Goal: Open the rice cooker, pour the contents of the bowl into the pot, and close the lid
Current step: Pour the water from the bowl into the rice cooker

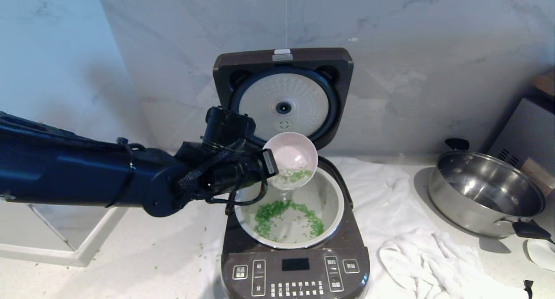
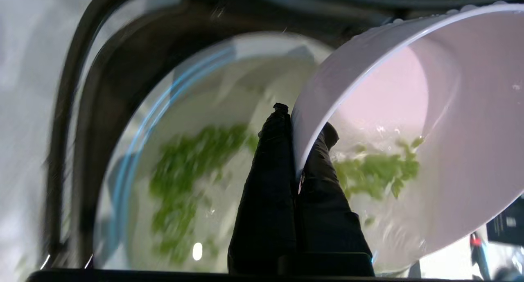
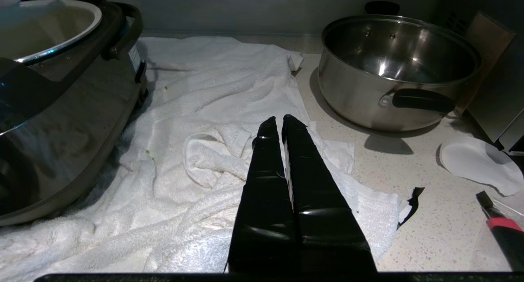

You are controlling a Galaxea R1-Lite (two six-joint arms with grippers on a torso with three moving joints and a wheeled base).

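Pink bowl (image 1: 291,160) tilted over pot (image 1: 334,190), rim pinched by left gripper (image 1: 271,162), green bits (image 1: 299,175) blurred, lid (image 1: 282,95) partly hidden

A shiny steel pan (image 1: 485,195) with black handles stands on the pale speckled bench (image 1: 143,264), off to the right near the marble wall (image 1: 412,51). A rumpled white towel (image 1: 416,255) spreads over the bench beside the pan, its near part bunched into folds. A flat white scrap (image 3: 477,163) lies on the bench just in front of the pan. Close to it rests a small tool with a red band (image 3: 501,226). A grey box (image 1: 527,134) stands behind the pan.
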